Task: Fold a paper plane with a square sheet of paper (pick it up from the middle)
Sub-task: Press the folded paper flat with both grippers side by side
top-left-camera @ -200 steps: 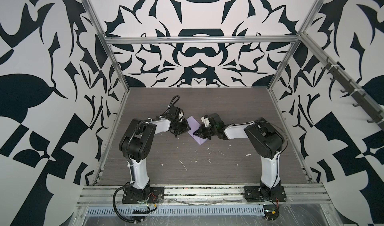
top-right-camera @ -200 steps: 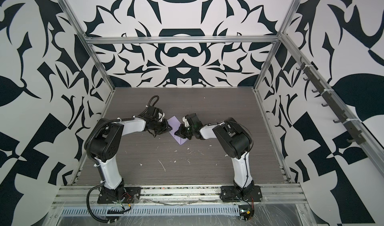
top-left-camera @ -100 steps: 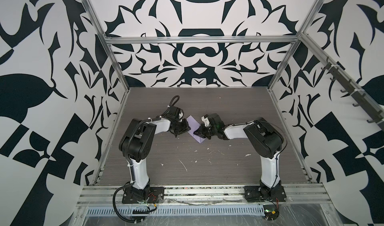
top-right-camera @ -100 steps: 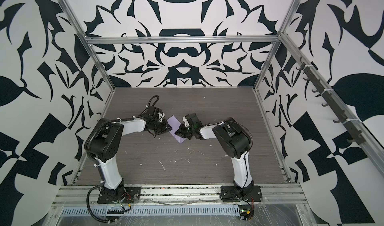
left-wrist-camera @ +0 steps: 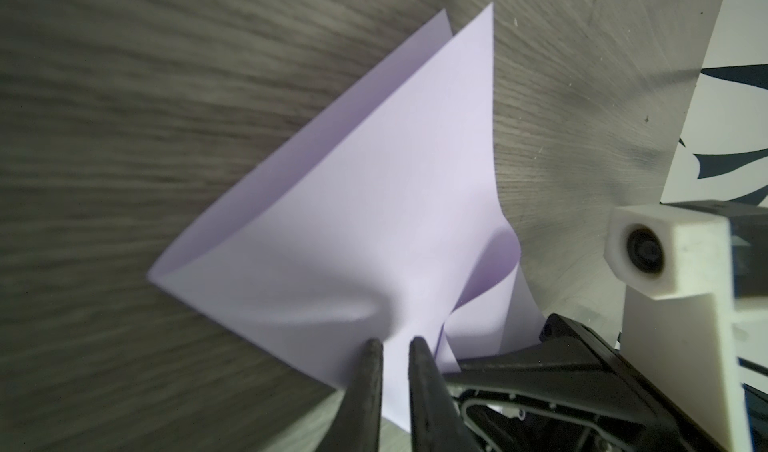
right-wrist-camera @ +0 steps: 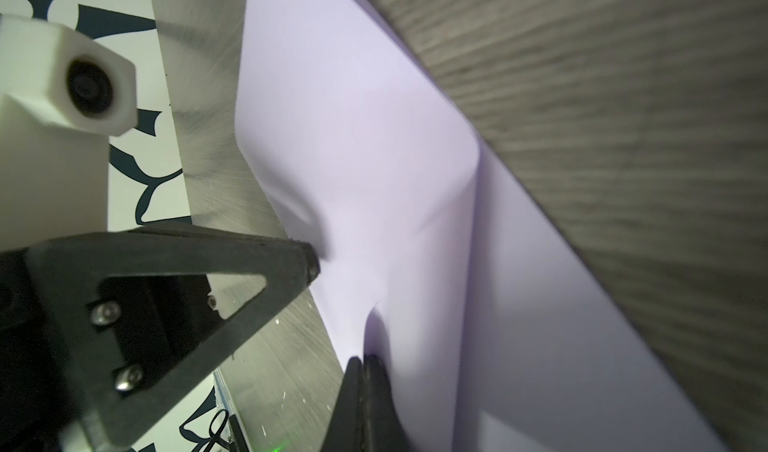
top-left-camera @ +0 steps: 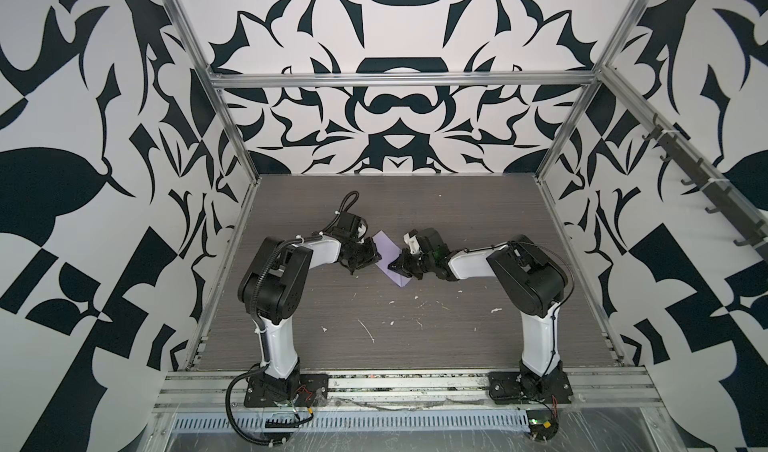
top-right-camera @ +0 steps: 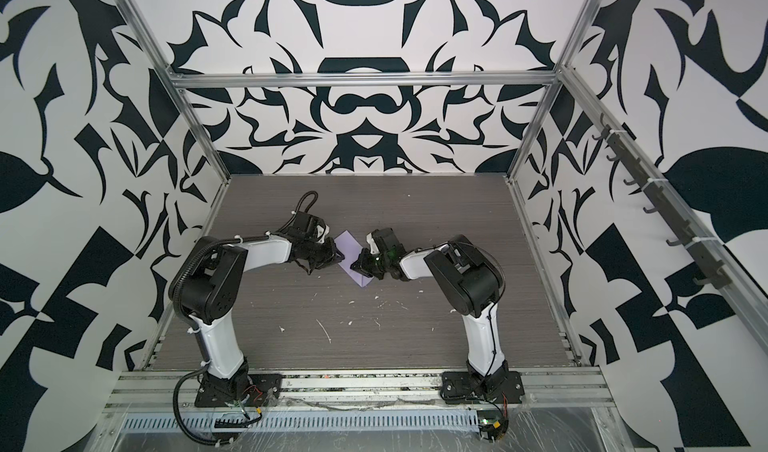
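Observation:
The square sheet of paper (top-left-camera: 386,246) (top-right-camera: 350,247), lilac, is bent double into a loose fold and hangs between my two grippers just above the grey table. My left gripper (top-left-camera: 376,258) (top-right-camera: 341,256) (left-wrist-camera: 395,341) pinches one edge, its fingers nearly together with paper (left-wrist-camera: 374,221) between them. My right gripper (top-left-camera: 390,267) (top-right-camera: 354,267) (right-wrist-camera: 363,360) is shut tight on the opposite edge of the sheet (right-wrist-camera: 374,158). The paper buckles at both grips. No paper plane is in view.
Small white flecks (top-left-camera: 368,331) lie on the table (top-left-camera: 457,221) in front of the arms. Patterned walls with aluminium posts (top-left-camera: 232,146) enclose the table. A rail of hooks (top-left-camera: 681,167) runs along the right wall.

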Available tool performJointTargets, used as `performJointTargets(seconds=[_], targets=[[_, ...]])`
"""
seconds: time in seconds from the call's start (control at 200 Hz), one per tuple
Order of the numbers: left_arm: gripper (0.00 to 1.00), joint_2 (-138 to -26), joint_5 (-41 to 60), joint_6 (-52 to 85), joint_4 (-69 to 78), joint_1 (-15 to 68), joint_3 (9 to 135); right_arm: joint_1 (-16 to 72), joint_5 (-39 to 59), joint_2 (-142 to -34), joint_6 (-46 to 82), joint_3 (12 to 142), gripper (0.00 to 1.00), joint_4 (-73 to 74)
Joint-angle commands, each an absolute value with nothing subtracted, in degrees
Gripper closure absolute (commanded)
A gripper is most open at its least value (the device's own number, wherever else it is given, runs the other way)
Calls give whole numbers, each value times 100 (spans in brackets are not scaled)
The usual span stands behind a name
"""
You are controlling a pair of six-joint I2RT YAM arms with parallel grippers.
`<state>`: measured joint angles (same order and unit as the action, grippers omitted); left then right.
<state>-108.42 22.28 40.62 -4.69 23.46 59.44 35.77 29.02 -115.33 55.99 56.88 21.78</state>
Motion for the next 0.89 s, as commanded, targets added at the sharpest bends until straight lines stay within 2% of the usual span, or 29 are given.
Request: performJointTargets(seconds=[0.0, 0.475, 0.89], targets=[[83, -11065, 2065, 4043, -721, 2327, 5801, 3597, 2733, -11363, 5449, 5572, 100, 2091], [83, -11057, 2047, 4043, -739, 2323, 5799, 3570, 2664, -11268, 5546, 5279, 100, 2514], [82, -11004, 2065, 4052, -782, 2328, 5852, 3568, 2501, -11391, 5546, 5339, 99, 2297]])
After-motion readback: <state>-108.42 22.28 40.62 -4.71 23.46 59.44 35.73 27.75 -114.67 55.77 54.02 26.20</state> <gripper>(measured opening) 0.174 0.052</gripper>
